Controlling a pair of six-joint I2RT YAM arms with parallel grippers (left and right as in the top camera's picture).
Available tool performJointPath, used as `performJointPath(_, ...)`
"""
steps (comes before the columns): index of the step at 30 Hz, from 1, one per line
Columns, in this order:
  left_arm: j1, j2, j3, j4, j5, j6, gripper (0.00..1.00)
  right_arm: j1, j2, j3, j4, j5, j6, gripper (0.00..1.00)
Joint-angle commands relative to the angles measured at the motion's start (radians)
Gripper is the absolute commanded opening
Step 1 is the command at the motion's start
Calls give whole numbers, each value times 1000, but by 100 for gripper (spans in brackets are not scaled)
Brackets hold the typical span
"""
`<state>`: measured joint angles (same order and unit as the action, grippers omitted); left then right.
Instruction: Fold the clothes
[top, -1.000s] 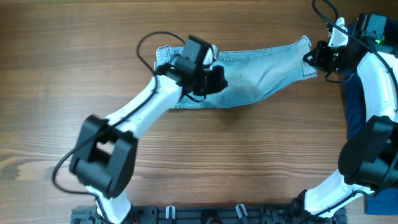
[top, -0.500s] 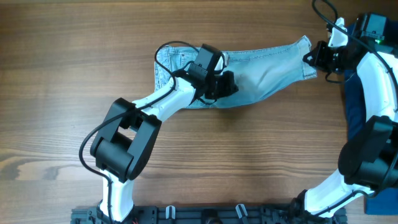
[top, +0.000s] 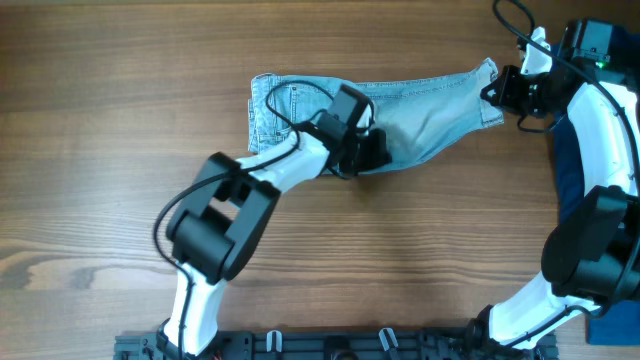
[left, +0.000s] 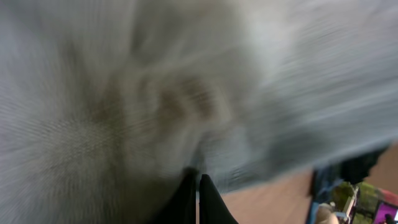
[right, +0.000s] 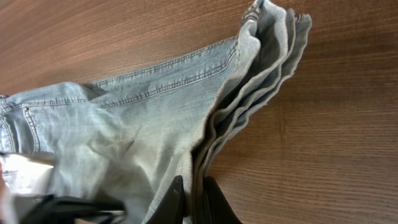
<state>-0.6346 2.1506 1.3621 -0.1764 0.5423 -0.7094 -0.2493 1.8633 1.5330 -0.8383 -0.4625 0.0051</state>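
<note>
Denim shorts (top: 420, 110) lie across the table (top: 400, 260) toward twelve o'clock. The left gripper (top: 372, 152) moves, shut and empty, over their near edge mid-length; the right gripper (top: 492, 95) clamps the leg hem (right: 273, 56) at two o'clock.

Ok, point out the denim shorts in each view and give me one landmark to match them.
Overhead: denim shorts stretched across the picture's upper middle, waistband left.
Left wrist: the shorts, blurred, fill nearly the frame.
Right wrist: the shorts spread from left edge to upper right.
Landmark: the layered leg hem, upper right in overhead and right wrist; unreadable in left wrist.
</note>
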Motion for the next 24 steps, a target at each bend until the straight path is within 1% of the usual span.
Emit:
performJointPath(1, -20, 76, 0, 0, 15, -10, 4, 6, -10, 3, -1, -3, -5, 4)
performJointPath(6, -24, 89, 0, 21, 21, -10, 4, 6, -10, 3, -1, -4, -5, 4)
performJointPath(9, -19, 58, 8, 67, 79, -10, 4, 6, -10, 3, -2, -3, -5, 4)
performJointPath(11, -11, 23, 29, 72, 90, -10, 4, 6, -10, 3, -4, 4, -6, 4)
performJointPath(13, 0, -26, 51, 73, 69, -9, 4, 6, -10, 3, -4, 4, -5, 4)
performJointPath(16, 11, -63, 69, 76, -18, -9, 4, 6, -10, 3, -4, 4, -5, 4)
performJointPath(21, 23, -50, 69, 96, -131, -5, 4, 6, -10, 3, -6, 4, -5, 4)
performJointPath(24, 20, -18, 69, 134, -140, -6, 4, 6, -10, 3, -6, 3, -5, 4)
